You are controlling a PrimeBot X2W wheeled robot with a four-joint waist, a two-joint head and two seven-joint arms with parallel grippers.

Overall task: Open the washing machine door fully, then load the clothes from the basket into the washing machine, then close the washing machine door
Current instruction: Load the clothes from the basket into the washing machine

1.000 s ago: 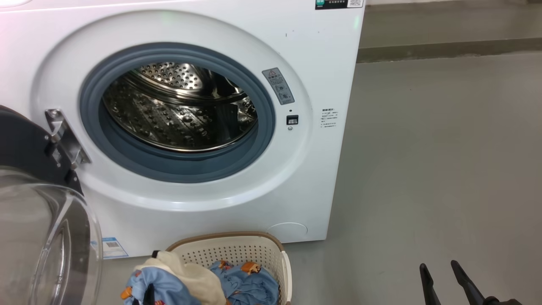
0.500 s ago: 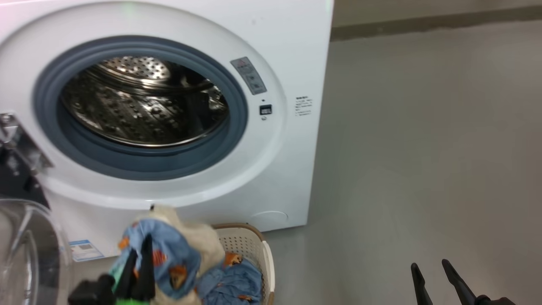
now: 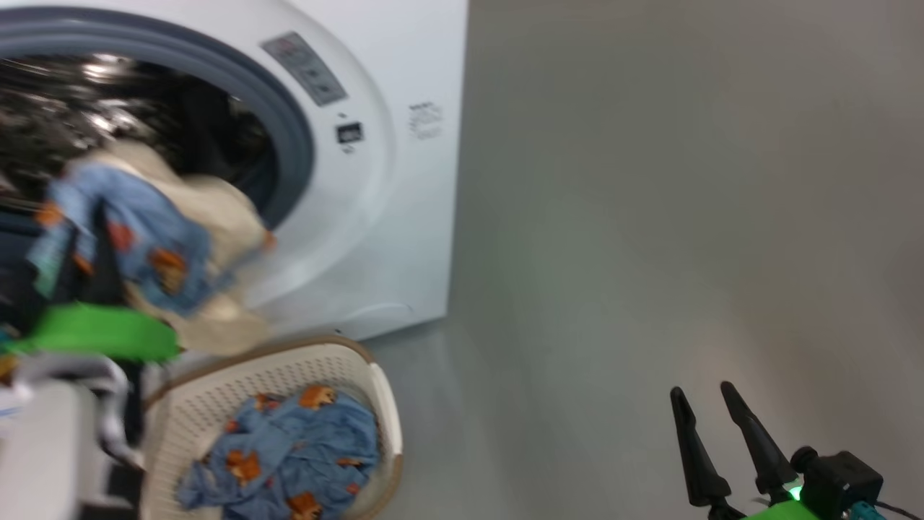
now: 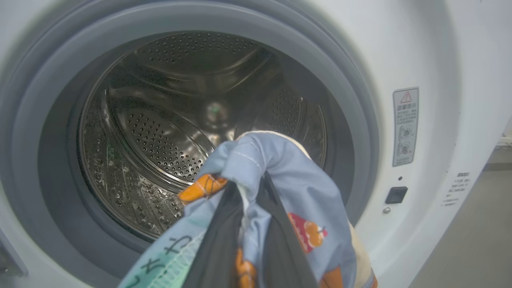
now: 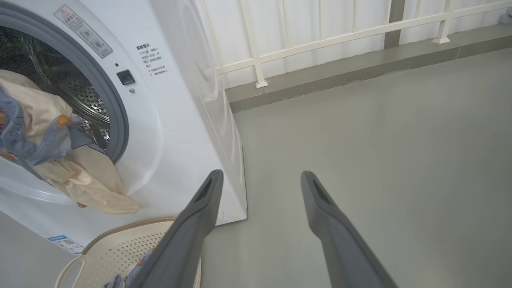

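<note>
My washer (image 3: 404, 217) takes the upper left of the head view, with grey floor (image 3: 650, 217) spreading to its right. In the left wrist view its steel drum (image 4: 160, 140) gapes at centre, ringed by the gasket (image 4: 24, 140). The basket (image 3: 382, 404) sits at the lower left of the head view, just below the washer's front, with some clothes (image 3: 289, 448) lying in it. My left gripper (image 4: 250, 186) is clamped on a blue-and-cream bundle (image 4: 296, 176) at the drum mouth, lower centre of the wrist view. My right gripper (image 3: 702, 390), lower right in the head view, has its fingers spread apart over the floor.
</note>
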